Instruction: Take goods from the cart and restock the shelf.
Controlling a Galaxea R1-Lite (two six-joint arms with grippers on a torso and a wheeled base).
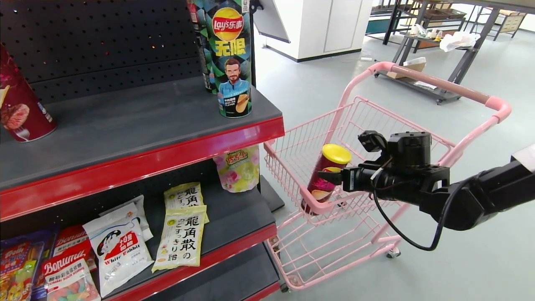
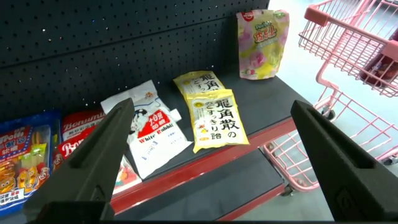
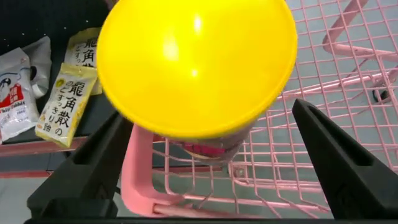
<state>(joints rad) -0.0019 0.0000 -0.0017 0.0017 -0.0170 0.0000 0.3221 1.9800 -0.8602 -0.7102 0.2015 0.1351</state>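
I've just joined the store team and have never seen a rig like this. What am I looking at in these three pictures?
This is a two-armed robot on wheels, restocking a shop shelf. The wide picture comes from a camera on its head. The other two come from cameras on its wrists, each looking out between its end effector's two fingers. The right end effector is open, with its fingers on either side of a yellow-lidded can in the pink cart; nothing looks gripped yet. The left end effector is open and empty, facing the lower shelf, where candy bags lie. The upper shelf carries a tall chip can.
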